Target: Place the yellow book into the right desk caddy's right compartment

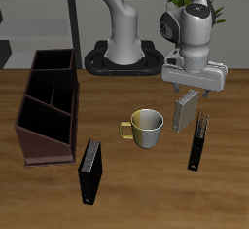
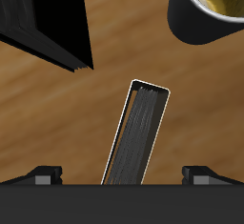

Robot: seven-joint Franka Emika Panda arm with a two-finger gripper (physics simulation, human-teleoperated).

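Note:
The yellow book (image 1: 182,114), thin and grey with a pale edge, stands upright just to the right of the mug. My gripper (image 1: 184,98) is lowered over its top. In the wrist view the book (image 2: 139,131) runs up between my two fingers (image 2: 44,174), which stand wide apart and do not touch it, so the gripper (image 2: 124,176) is open. The right desk caddy (image 1: 29,126), a dark maroon box with dividers, stands far across the table. Its plain rectangular end section (image 1: 54,65) lies at its back end.
A yellow-and-white mug (image 1: 146,128) stands close beside the book and also shows in the wrist view (image 2: 208,9). One black book (image 1: 197,141) stands just in front of the yellow one, also in the wrist view (image 2: 48,23). Another black book (image 1: 89,171) stands near the caddy's front.

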